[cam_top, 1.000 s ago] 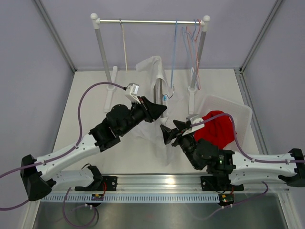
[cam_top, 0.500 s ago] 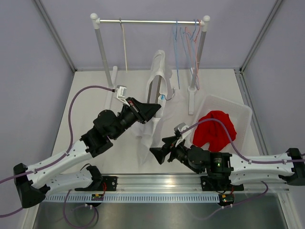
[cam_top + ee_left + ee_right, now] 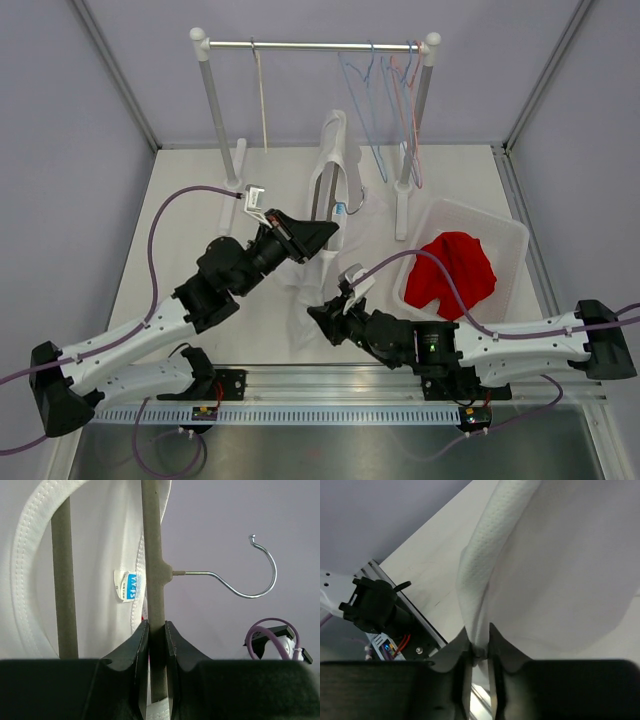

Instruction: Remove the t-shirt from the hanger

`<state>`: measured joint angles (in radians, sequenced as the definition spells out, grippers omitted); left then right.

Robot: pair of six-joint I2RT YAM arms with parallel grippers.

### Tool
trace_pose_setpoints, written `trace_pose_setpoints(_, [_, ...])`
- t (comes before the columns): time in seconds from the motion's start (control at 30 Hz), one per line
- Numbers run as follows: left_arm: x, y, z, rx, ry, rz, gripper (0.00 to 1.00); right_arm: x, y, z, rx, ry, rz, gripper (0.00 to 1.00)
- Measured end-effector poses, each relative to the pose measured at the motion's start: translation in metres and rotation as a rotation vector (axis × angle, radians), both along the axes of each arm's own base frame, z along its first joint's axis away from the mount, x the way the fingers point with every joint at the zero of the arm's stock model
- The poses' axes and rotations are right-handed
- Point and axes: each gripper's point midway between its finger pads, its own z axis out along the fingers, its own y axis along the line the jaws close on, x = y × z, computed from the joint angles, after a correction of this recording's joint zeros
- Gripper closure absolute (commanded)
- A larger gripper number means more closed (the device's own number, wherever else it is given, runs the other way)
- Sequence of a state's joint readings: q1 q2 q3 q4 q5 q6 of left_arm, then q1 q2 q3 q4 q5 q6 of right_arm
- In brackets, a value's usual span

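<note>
L tool [image 3: 156,630] clamps grey hanger [image 3: 152,540]; R tool [image 3: 480,642] pinches white t-shirt [image 3: 560,580] edge; shirt not yet pulled off.

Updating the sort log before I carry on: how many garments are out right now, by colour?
white t-shirt: 1, on the grey hanger
red garment: 1, in the white bin
Total: 2
</note>
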<state>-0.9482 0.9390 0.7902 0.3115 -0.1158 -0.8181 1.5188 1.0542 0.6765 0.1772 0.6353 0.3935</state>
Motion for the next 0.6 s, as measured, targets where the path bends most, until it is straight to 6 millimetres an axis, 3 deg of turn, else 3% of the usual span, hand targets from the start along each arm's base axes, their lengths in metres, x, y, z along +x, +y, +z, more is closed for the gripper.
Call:
trace_pose_setpoints(0.03, [0.000,0.000,0.002,-0.005,-0.003,0.000,1.00,-0.002,0.000,0.000,0.002,-0.001,0.002,0.97])
trace_pose_setpoints(0.07, [-0.001,0.001,0.004,-0.010,-0.008,0.000,1.00,-0.005,0.001,0.002,0.005,-0.002,0.004,0.99])
trace_pose_setpoints(0.23, [-0.002,0.000,0.012,-0.020,-0.030,-0.009,1.00,-0.038,0.009,0.005,0.006,-0.016,0.048,1.00])
trace_pose_setpoints(0.33, [-0.005,-0.004,0.029,-0.038,-0.053,-0.034,1.00,-0.053,0.012,0.001,0.011,0.003,0.068,1.00])
trace_pose_setpoints(0.6, [-0.033,-0.009,0.090,-0.137,-0.121,-0.175,1.00,-0.044,0.014,-0.033,-0.032,0.035,-0.036,1.00])
